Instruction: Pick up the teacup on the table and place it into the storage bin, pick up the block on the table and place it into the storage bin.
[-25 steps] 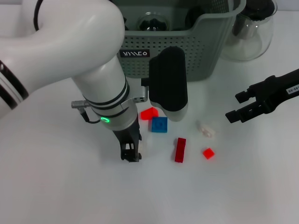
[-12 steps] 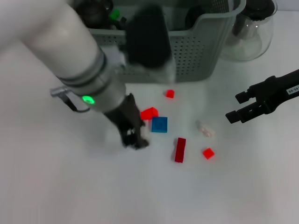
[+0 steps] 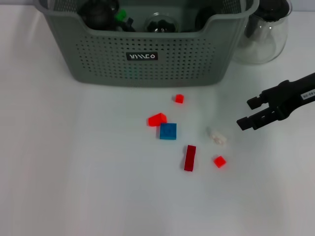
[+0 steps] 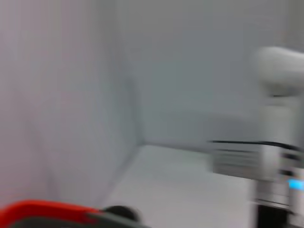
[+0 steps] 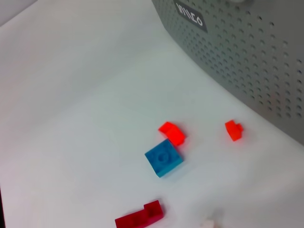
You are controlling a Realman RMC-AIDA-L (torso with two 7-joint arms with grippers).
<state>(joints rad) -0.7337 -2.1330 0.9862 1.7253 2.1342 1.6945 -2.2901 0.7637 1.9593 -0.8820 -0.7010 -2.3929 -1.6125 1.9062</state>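
Head view: large grey-green perforated plastic storage bin [image 3: 147, 54] along the far edge of the white table [image 3: 74, 187], small black label with white lettering on its near wall. Inside, dark rounded items, something green, and a clear domed piece, too cramped to name for sure; possibly the teacup among them, but hard to tell. Just right of the bin, touching or nearly so, a clear glass teapot [image 3: 263, 32]. On the table near the bin's front, scattered blocks: small red cube [image 3: 179, 99] closest to the bin, red wedge-shaped block [image 3: 157, 119] touching the far-left corner of a blue square block [image 3: 168, 131], dark red long block [image 3: 189, 158] nearer still, another small red block [image 3: 219, 161] to its right, and a pale whitish block [image 3: 217, 137] between the blue one and the right gripper [image 3: 248, 113]. Black right gripper reaching in from the right edge, hovering above the table, fingers spread apart with nothing between them. No left arm anywhere here.

Left wrist view: heavily blurred; pale walls, a white arm segment [image 4: 278, 95], a red strip at one edge. Left gripper's own fingers not shown, so no telling their state.

Right wrist view: bin wall and label, small red cube, red wedge against the blue square block, dark red long block at the frame's edge.
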